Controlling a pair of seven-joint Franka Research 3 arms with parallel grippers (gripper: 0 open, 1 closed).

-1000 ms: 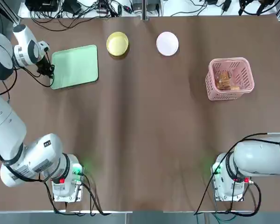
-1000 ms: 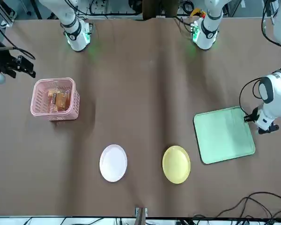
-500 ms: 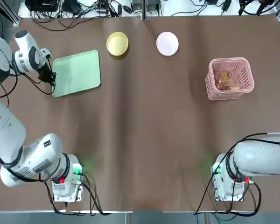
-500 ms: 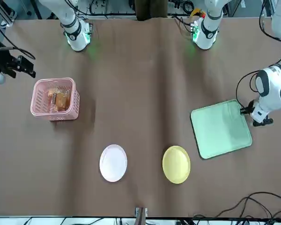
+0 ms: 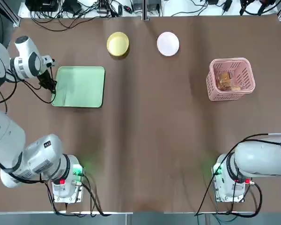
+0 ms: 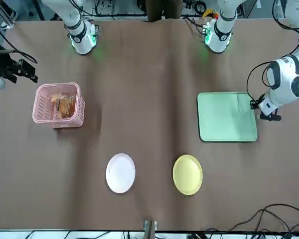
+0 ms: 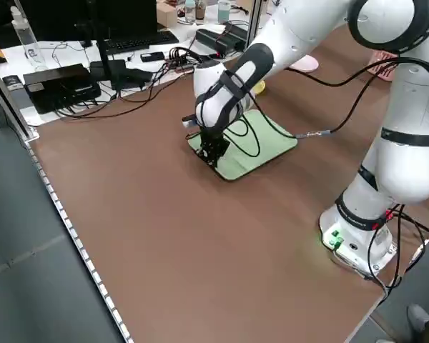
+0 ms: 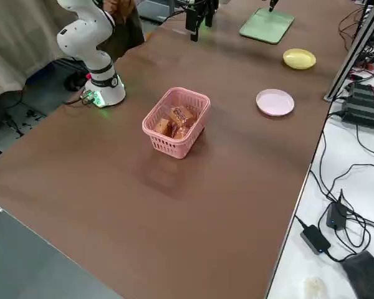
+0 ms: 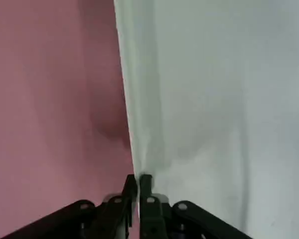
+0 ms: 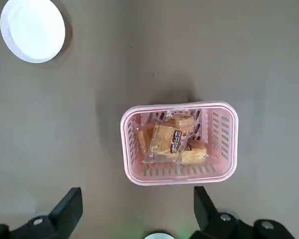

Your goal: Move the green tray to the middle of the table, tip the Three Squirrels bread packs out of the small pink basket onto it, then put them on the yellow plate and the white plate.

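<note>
Bench: wide brown matte bench (image 5: 145, 140) carrying every item; faint lengthwise creases are showing in its covering; both arm bases are sitting at the near edge with green lights glowing.
Tray: flat pale mint-green rectangular plastic tray (image 5: 79, 86) with rounded corners is lying flat on the robot's left part of the bench, well short of the middle, edges square to the bench edges.
Left pincer: left pincer (image 5: 51, 86) is pointing down at the tray's outer short edge, fingers (image 9: 145, 182) pressed together and pinching the low rim; a black cable is looping beside the wrist.
Right pincer: right pincer (image 10: 134, 211) is hanging above the bench with its fingers spread wide, holding nothing, looking down over the basket.
Basket: small pink plastic basket (image 5: 230, 78) with slotted lattice sides is standing upright on the robot's right side, well apart from the tray.
Bread packs: clear plastic packs of golden-brown bread (image 10: 172, 139) are lying jumbled inside the basket; exact count cannot be told.
Plates: small round yellow rimmed plate (image 5: 117, 44) and small round white flat plate (image 5: 168, 43) are sitting near the far edge, apart from each other, both bare.
Room: black cables (image 5: 79, 11), power bricks and dark equipment are crowding a white ledge beyond the far edge; a grey floor is showing past the bench's left side.
</note>
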